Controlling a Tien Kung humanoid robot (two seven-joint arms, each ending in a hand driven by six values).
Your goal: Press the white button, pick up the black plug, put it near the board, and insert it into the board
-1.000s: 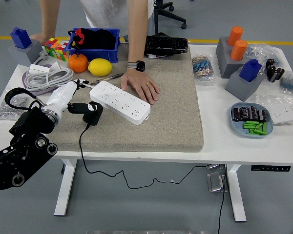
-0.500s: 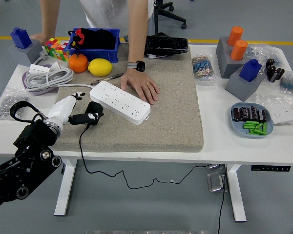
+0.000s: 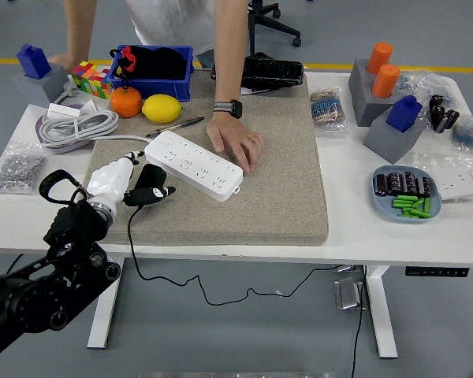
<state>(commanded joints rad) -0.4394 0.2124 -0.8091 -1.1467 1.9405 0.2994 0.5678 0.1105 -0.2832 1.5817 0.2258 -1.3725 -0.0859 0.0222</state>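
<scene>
At the far left of the white table [image 3: 355,228] lies a coil of grey cable [image 3: 77,126], with an orange [image 3: 126,101] and a lemon [image 3: 162,108] behind it in front of a blue bin [image 3: 151,72]. The robot's left hand [image 3: 117,178] comes in low from the left, its white fingers closed around the black plug [image 3: 148,192], which sits over the near left part of the grey mat [image 3: 268,189], its cord trailing off the table's front edge. Just right of the plug, apart from it, the white power strip [image 3: 194,164] lies slantwise on the mat. A person stands across the table with a hand [image 3: 235,140], a watch on its wrist, pressed flat on the mat at the strip's far side. Further right sit grey blocks with orange cylinders [image 3: 381,69], and a blue dish [image 3: 406,194] of small green and dark parts.
</scene>
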